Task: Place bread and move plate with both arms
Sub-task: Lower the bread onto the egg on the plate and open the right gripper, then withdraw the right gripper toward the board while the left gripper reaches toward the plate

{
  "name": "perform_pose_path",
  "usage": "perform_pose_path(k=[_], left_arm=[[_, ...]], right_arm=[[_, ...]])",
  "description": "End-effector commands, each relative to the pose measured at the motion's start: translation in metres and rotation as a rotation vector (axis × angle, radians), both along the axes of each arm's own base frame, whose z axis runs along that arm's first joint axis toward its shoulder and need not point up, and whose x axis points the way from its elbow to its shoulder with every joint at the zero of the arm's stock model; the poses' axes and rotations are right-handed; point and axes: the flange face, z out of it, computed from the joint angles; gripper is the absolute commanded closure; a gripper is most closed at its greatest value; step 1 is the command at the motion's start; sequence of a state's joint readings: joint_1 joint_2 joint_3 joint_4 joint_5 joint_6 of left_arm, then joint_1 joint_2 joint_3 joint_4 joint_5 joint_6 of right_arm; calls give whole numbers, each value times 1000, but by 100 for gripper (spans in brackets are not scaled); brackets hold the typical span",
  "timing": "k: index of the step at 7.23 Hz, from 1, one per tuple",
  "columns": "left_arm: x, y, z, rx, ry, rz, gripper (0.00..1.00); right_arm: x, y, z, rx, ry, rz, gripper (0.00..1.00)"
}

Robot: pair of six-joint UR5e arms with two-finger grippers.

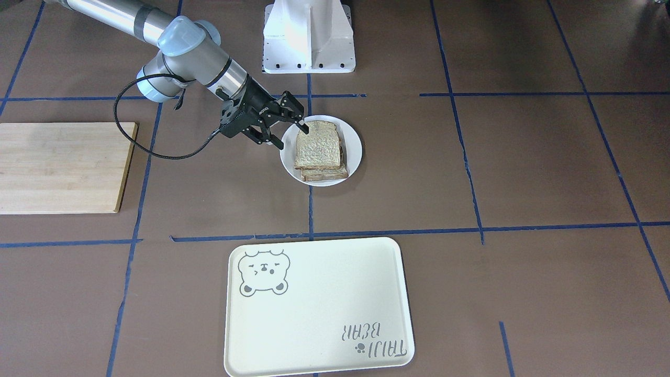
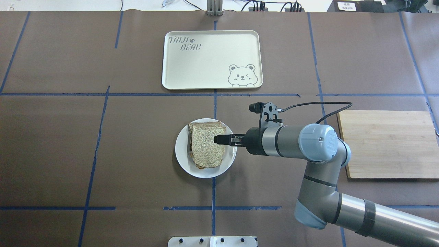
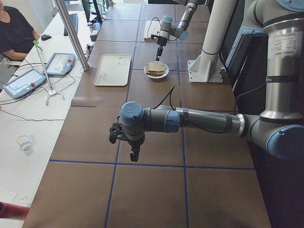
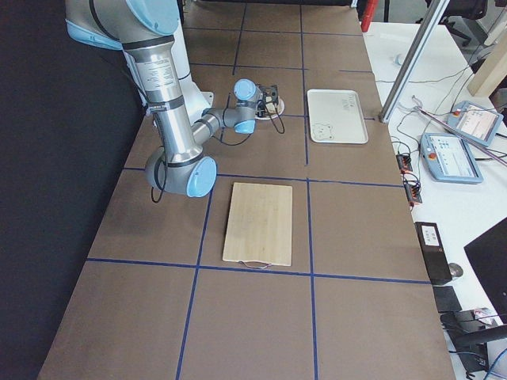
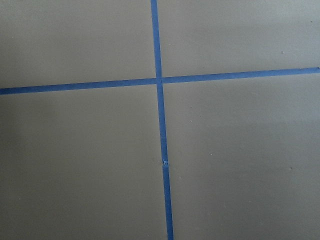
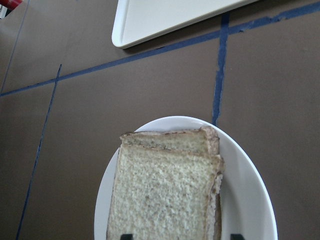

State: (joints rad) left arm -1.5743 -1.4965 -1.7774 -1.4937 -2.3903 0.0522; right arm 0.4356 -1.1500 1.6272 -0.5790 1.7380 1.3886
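The pale tan bread [image 1: 316,146] lies on top of another slice [image 1: 325,175] on the small white plate [image 1: 354,140] at the table's middle. My right gripper [image 1: 287,132] is open, low at the plate's rim. Its fingertips [image 6: 126,236] are above one side of the bread [image 6: 160,200] without closing on it. The overhead view shows the bread [image 2: 206,147], the plate [image 2: 181,151] and the right gripper [image 2: 219,139]. My left gripper [image 3: 134,154] hangs over bare table far from the plate. I cannot tell whether it is open or shut.
The cream bear tray [image 2: 205,68] lies beyond the plate, away from the robot. A wooden board [image 2: 387,144] lies on the robot's right. The white pedestal [image 1: 309,36] stands at the robot's side. A person [image 3: 14,33] sits at the side desk.
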Motion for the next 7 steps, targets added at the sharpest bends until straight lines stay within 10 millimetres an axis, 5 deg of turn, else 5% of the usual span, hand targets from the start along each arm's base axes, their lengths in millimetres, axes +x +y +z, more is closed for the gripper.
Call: perform_pose_path(k=[1,3,5,7], left_arm=[[10,-7,-20,51,3,24,0],[62,-15,-64,90,28,6,0],[131,-17,-105,71,145,-120,0],[206,-18,-147,2,298,-184,0]], right_arm=[[34,-38,-2,-42,66,26,0],[91,-71,-18,-123,248,53,0],[128,-67,-36,-18,492,-10,0],[170,-82,-29,26,611,-88,0]])
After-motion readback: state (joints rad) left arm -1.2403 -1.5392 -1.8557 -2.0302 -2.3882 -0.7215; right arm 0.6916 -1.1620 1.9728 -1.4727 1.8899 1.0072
